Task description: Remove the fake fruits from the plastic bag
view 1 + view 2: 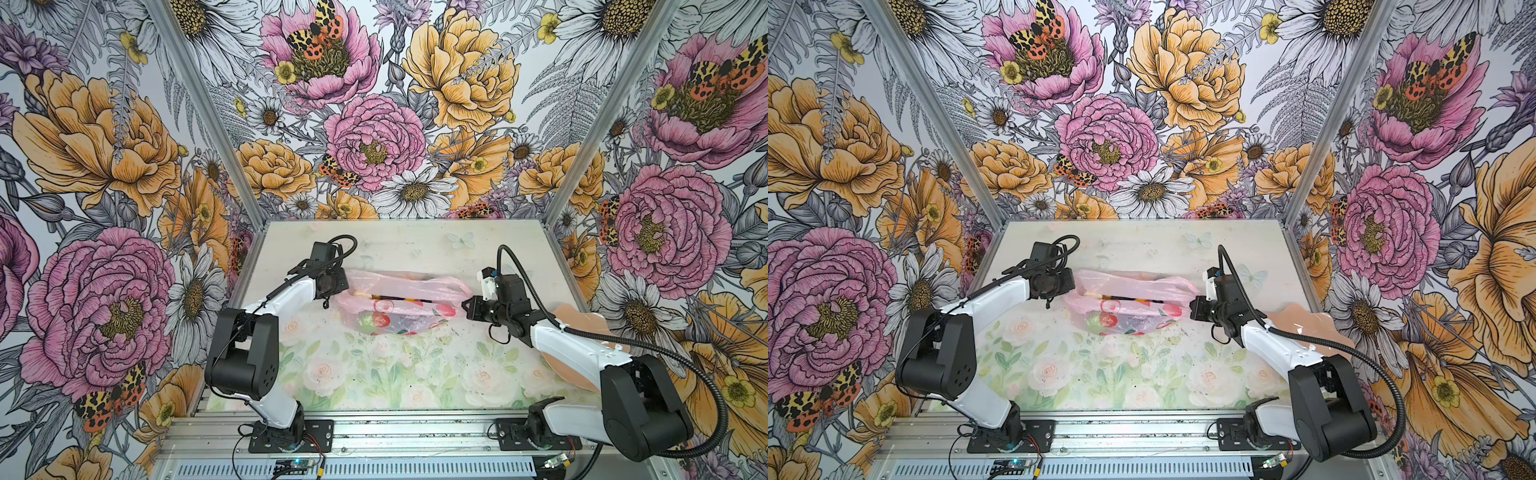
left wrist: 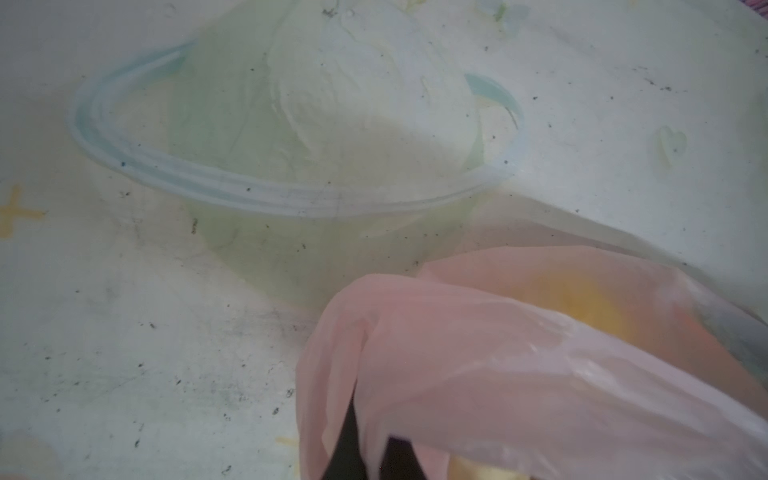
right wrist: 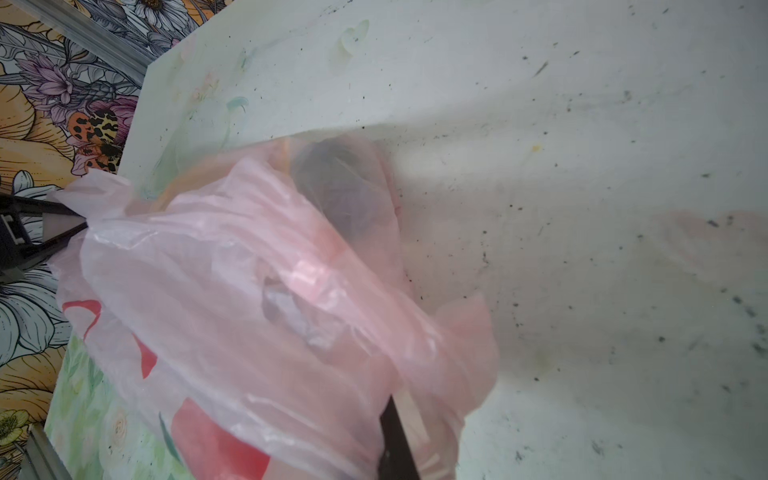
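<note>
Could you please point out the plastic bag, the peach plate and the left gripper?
plastic bag (image 1: 399, 286): top view, pink upper fold.
peach plate (image 1: 582, 318): top view, bare far rim.
left gripper (image 2: 372, 453): left wrist view, between its fingertips.

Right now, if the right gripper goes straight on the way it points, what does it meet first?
The plastic bag: the right gripper points at its end, and the film lies over its fingers in the right wrist view. Behind the film probably come the fake fruits, though depth is unclear.
</note>
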{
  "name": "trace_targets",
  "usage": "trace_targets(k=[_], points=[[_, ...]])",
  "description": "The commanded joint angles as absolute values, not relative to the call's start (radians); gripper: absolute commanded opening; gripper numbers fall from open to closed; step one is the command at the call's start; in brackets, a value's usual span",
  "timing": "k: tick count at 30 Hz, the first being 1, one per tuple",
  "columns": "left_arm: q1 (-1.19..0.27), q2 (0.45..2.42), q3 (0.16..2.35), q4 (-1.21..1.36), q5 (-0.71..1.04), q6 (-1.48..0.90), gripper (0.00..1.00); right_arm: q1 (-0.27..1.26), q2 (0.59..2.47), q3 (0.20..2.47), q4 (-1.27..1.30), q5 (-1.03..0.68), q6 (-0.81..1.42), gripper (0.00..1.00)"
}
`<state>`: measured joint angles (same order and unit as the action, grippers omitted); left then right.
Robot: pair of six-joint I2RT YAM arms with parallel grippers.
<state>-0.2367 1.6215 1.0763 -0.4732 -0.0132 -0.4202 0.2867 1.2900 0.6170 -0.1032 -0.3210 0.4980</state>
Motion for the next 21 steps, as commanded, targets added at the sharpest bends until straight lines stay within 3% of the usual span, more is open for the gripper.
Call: trace_targets(k=[1,4,7,11,21], points=[[-0.261,1.618,1.11,-0.477,-0.03,-0.416,0.1,0.328,1.227,0.65,-0.169,-0.239,0.431,0.38],[-0.277,1.598,1.114,-0.508,-0.09,-0.415,0.31,0.362,1.169,0.705,-0.281,-0.098,0.392,0.64],[-0.291,1.531,1.084,-0.528,-0.155,-0.435,0.45,0.387,1.131,0.768,-0.376,0.016,0.348,0.75],[-0.294,1.425,1.025,-0.544,-0.2,-0.479,0.63,0.418,1.112,0.845,-0.461,0.069,0.278,0.82],[-0.395,1.313,0.92,-0.559,-0.217,-0.614,0.79,0.616,1.308,1.043,-0.485,0.119,0.075,0.87]])
